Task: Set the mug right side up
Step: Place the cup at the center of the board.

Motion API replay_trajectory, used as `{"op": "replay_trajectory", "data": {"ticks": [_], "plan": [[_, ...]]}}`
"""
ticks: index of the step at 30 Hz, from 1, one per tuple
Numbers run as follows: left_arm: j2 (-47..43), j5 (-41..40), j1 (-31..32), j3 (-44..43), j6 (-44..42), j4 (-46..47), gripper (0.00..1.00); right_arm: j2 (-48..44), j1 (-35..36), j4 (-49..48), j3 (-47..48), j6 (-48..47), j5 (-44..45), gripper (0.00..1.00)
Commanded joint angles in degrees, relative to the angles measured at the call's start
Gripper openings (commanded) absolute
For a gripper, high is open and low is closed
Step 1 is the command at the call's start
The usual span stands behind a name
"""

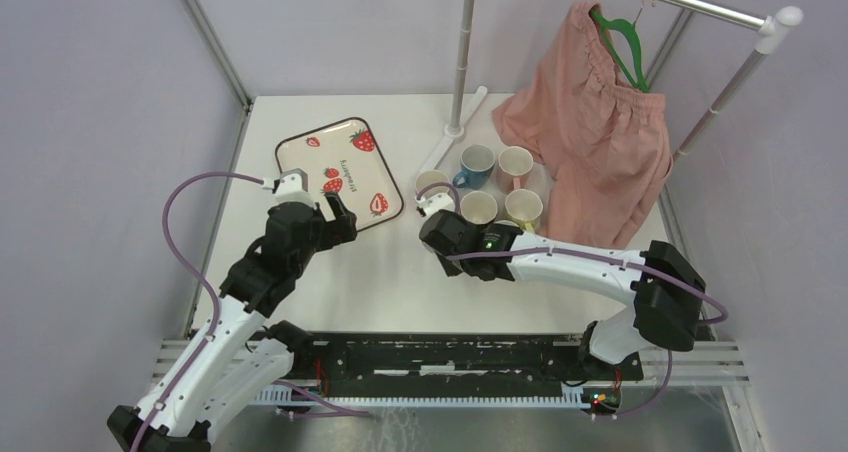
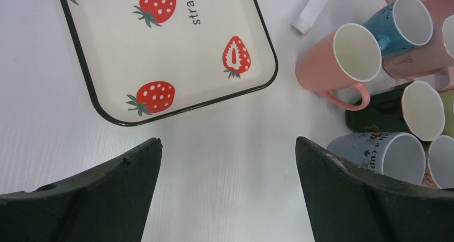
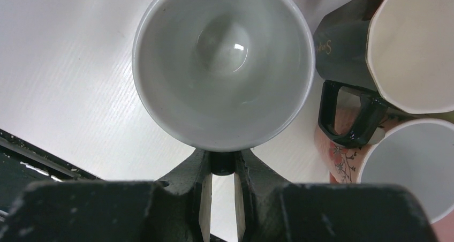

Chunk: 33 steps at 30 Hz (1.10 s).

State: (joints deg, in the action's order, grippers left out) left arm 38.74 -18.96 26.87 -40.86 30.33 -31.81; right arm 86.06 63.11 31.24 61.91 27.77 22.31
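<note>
Beside the other mugs [image 1: 478,208], the grey mug [image 3: 222,65] already faced mouth-up, its handle [image 3: 221,165] pinched by the right gripper [image 3: 221,159], so only letting go seemingly remained; the left gripper [image 2: 227,141] gaped wide.

Left arm reaches forward from its base, elbow bent; the left gripper [image 2: 227,143] points mostly forward and to the right, fingers [image 2: 107,194] spread wide apart. Right arm folds at the elbow, forearm stretching leftward; the right gripper [image 3: 221,169] pinches the handle of a mug [image 3: 222,65].
</note>
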Motion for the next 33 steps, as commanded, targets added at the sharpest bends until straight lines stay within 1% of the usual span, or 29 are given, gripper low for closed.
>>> {"op": "replay_trajectory", "data": {"ticks": [1, 16, 33], "plan": [[-0.24, 0.12, 0.37, 0.04, -1.15, 0.08, 1.0, 0.4, -1.19, -0.13, 2.62, -1.86, -0.62, 0.0], [0.15, 0.85, 0.81, 0.41, -1.23, 0.69, 1.0, 2.59, -4.59, -1.72, 1.46, -4.32, -3.87, 0.0], [0.99, 1.81, 1.02, 0.51, -1.5, 1.17, 1.0, 5.67, -6.35, -1.7, 1.25, -6.07, -5.82, 0.0]]}}
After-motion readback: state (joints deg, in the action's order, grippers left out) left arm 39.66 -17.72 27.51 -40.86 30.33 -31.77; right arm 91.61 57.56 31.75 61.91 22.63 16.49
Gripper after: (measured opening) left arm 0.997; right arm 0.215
